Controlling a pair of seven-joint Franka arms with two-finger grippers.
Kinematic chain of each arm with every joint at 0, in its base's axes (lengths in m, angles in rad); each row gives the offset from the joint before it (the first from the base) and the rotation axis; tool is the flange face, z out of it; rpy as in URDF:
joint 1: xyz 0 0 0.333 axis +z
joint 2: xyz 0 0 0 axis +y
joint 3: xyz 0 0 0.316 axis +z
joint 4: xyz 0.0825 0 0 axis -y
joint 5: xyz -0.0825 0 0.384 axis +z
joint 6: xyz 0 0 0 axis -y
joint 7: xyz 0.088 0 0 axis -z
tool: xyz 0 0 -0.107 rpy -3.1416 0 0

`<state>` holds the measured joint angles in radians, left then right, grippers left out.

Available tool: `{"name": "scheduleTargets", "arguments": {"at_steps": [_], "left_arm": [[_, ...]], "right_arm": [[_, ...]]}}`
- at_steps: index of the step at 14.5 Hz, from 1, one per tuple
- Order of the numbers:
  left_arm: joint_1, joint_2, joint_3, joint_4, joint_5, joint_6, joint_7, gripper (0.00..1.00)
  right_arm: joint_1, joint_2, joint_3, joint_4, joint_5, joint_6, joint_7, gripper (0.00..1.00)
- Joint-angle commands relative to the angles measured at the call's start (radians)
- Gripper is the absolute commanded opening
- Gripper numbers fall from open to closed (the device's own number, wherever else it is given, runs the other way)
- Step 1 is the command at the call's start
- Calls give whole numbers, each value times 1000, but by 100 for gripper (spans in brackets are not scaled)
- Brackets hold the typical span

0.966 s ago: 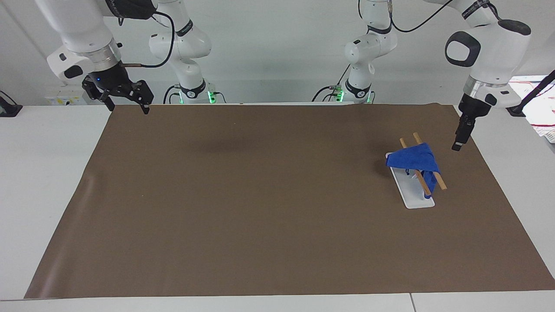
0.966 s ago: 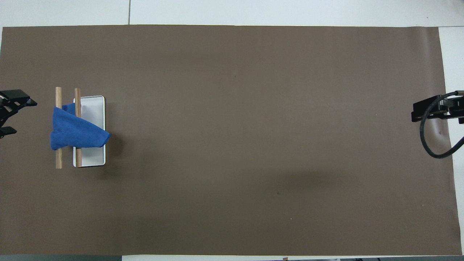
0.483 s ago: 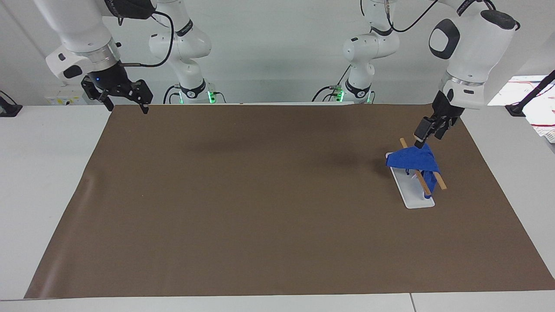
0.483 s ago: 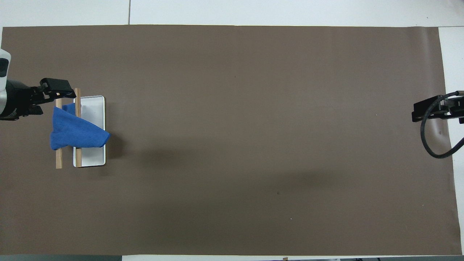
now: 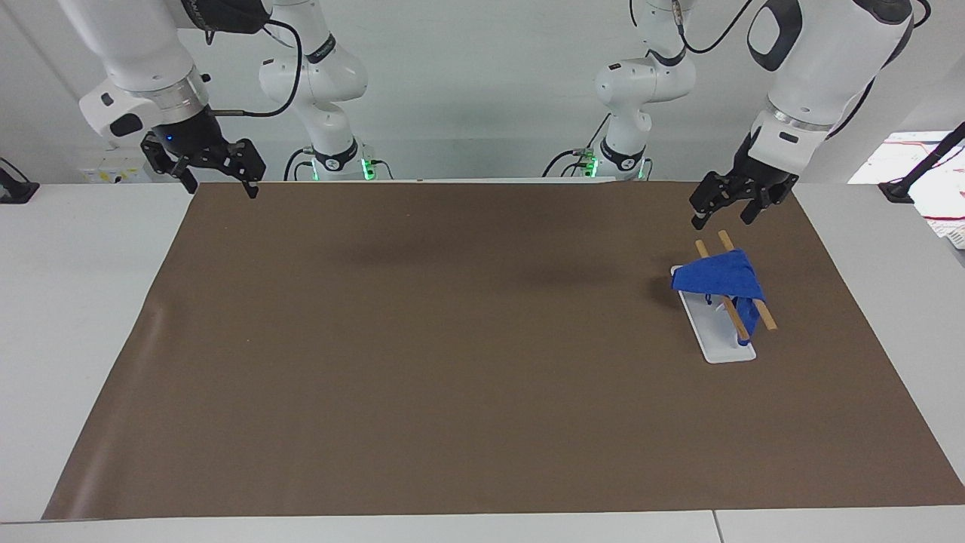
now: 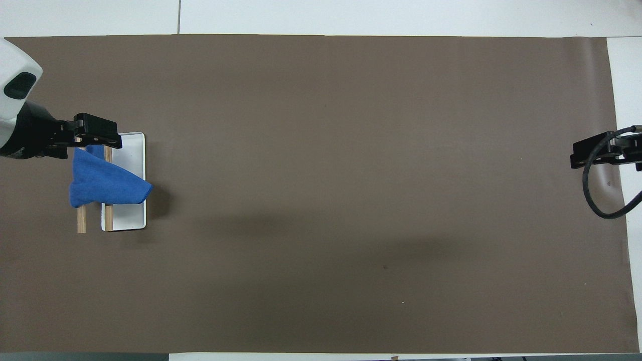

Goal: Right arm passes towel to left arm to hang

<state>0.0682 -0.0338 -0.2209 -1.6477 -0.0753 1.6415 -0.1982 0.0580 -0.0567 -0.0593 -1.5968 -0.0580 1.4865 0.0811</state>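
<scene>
The blue towel [image 5: 716, 275] hangs draped over two wooden rods [image 5: 763, 318] of a small rack with a white base [image 5: 722, 343], at the left arm's end of the mat. It also shows in the overhead view [image 6: 105, 183], on the rods [image 6: 81, 220] and over the base [image 6: 128, 155]. My left gripper [image 5: 722, 219] is open and empty, raised high above one end of the rods, clear of the towel; in the overhead view [image 6: 98, 138] it covers that end. My right gripper [image 5: 219, 185], with its blue light, is open and empty and waits over the mat's edge at its own end [image 6: 584, 155].
A brown mat [image 5: 452, 339] covers most of the white table. Papers [image 5: 935, 188] lie off the mat at the left arm's end. A black cable [image 6: 597, 200] loops from the right gripper.
My left gripper has swung from beside the rack to above the rods' end, turning its wrist, with its fingers now seen spread. The towel and the right arm have not moved.
</scene>
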Motion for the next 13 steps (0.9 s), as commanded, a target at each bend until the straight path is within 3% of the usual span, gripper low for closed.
{"name": "scheduleTargets", "arguments": {"at_steps": [1,10,11,13], "left_arm": [[-4,15,20,34,25,-64,65,100],[64,2,26,16,25,-106,158,100],[50,0,32,16,25,-106,164,100],[-69,-3,165,16,25,-112,178,100]], "right_arm": [[-6,9,-4,17,4,-12,-24,100],[-7,15,-2,35,9,-21,-24,100],[-9,18,-1,69,7,-43,-24,100],[-4,31,-2,77,7,-49,-23,100]]}}
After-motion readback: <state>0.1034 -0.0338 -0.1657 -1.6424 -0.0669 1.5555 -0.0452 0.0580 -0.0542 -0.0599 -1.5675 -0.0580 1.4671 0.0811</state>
